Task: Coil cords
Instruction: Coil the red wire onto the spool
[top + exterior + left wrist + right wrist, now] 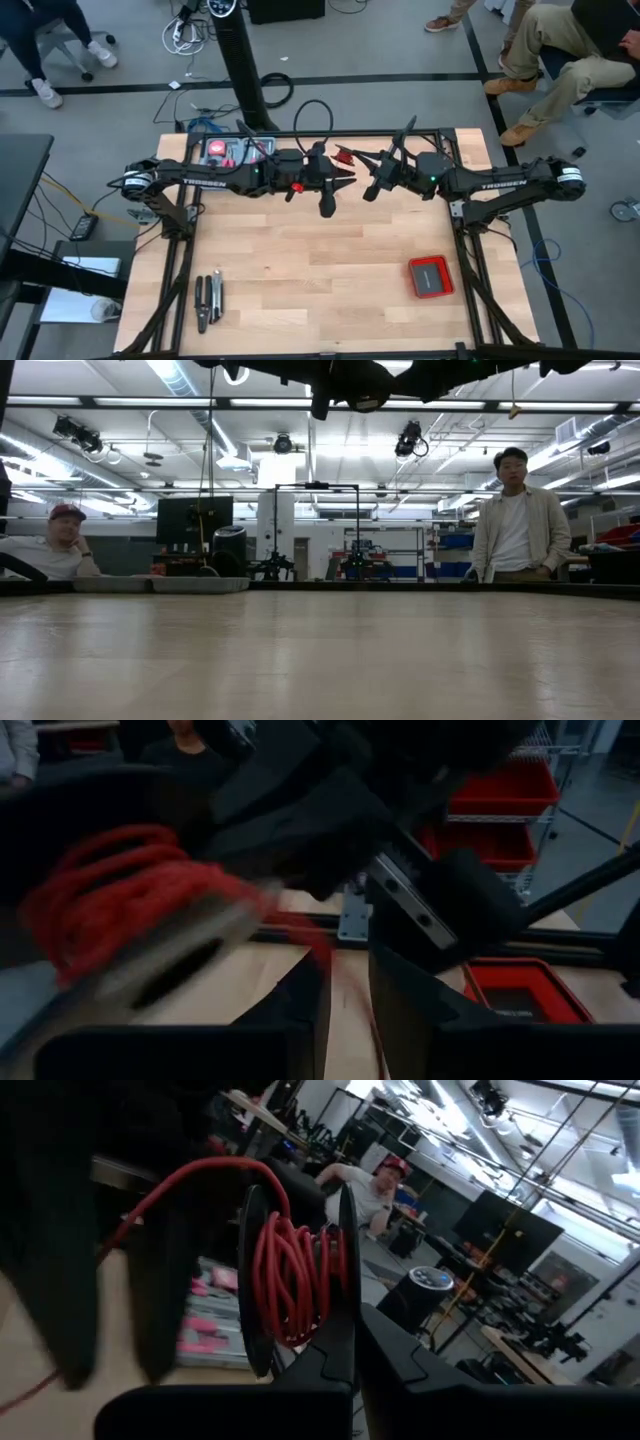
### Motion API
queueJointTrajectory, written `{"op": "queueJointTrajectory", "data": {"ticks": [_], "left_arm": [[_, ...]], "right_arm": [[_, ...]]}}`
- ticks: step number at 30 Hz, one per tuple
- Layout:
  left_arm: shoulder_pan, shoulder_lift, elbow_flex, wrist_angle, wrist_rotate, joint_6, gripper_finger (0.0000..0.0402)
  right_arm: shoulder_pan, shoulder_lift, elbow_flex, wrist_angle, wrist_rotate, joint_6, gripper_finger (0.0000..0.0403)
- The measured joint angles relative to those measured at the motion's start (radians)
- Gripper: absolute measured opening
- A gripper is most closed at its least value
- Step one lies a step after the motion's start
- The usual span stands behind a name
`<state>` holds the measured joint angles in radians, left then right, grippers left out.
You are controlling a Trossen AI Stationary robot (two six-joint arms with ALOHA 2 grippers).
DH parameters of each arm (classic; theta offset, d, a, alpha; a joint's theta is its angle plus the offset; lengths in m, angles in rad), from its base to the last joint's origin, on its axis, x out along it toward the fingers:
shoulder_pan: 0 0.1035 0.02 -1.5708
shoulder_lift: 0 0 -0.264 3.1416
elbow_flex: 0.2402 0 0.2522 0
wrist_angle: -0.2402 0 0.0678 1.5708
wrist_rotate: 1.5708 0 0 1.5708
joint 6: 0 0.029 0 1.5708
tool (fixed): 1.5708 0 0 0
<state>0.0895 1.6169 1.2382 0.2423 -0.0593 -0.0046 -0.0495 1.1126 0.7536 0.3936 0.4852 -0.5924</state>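
The red wire (290, 1285) is sitting wound in many turns around a small black spool (345, 1270), held up in the air between our two arms near the far edge of the table (300, 270), well above the wood. In the high view we are seeing it only as a small red patch (343, 156) between the two grippers. One loose strand is arching off the coil and running away past a dark arm.

We are clamping the right gripper (352, 1335) on the flat rim of the spool, with its fingers pressed together against the disc. Our left gripper (345, 985) is hovering just beside the coil; its fingers are standing close together with a narrow gap, and a thin red line is running down through that gap, but we cannot tell whether they are pinching it.

We are judging the wire to be very light, thin and limp, springy enough to slip off the coil if tension drops. The spool is stiff, so its rim is the place to hold; the strand needs a gentle pinch close to the coil.

Farther out, a red box (431, 276) and some pliers (208, 298) are lying on the near part of the table, and a parts tray (232, 152) is sitting at the far edge.
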Motion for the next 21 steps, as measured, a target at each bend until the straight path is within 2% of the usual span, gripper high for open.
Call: {"op": "queueJointTrajectory", "data": {"ticks": [21], "left_arm": [[-0.052,0.015,0.0,-0.017,-0.018,-0.002,0.0074]], "right_arm": [[-0.027,0.0,0.0,0.05,0.038,-0.001,0.0]]}}
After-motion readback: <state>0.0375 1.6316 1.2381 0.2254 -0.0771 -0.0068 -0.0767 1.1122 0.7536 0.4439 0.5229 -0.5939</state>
